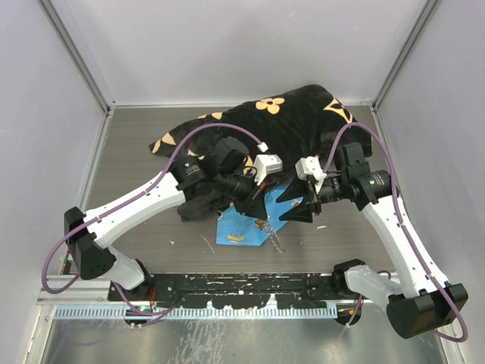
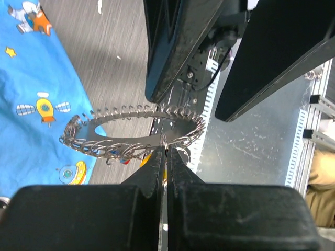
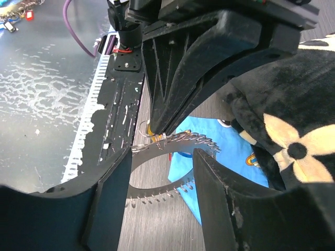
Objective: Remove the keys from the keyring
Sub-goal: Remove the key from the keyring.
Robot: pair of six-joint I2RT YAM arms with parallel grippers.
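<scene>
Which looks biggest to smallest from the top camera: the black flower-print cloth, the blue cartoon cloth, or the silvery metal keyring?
1. Black flower-print cloth, clearly the largest.
2. Blue cartoon cloth, only partly visible.
3. Silvery metal keyring, the smallest, just a thin glint.

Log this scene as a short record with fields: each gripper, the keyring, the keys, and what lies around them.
left gripper: shut, pinching the rim of the keyring
right gripper: open, one finger on each side of the ring; contact unclear
keyring: held steeply tilted, partly over the blue cloth
keys: small coloured bits hanging under the ring; too small to count
surroundings: black flowered cloth lying on the table
</scene>
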